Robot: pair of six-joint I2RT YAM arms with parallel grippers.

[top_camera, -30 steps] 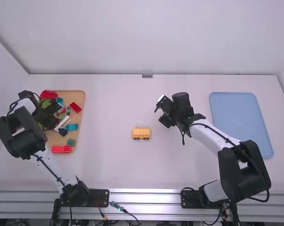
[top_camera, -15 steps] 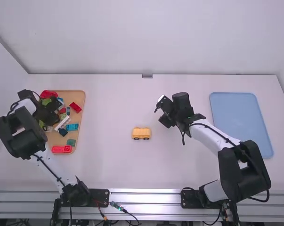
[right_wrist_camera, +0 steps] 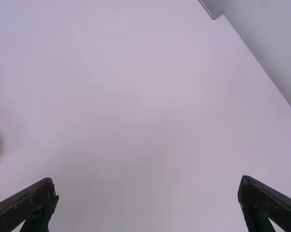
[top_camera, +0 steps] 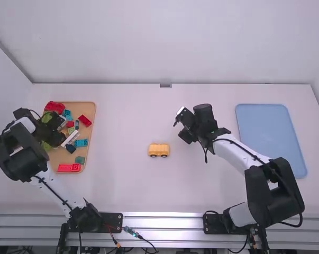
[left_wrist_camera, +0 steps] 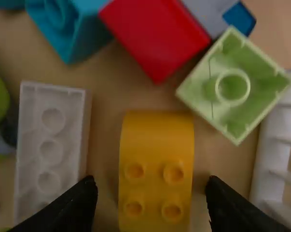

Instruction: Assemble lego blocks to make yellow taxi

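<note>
Left wrist view: tool (top_camera: 55, 138) spread, yellow block (left_wrist_camera: 155, 159) between.

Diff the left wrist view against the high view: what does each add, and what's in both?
Left wrist view adds: yellow curved block with four studs, lying between the left gripper's open jaws.

High view adds: yellow wheeled piece mid-table, blue tray, right arm.

Both: tan board, red block, pale green block next to it.
</note>
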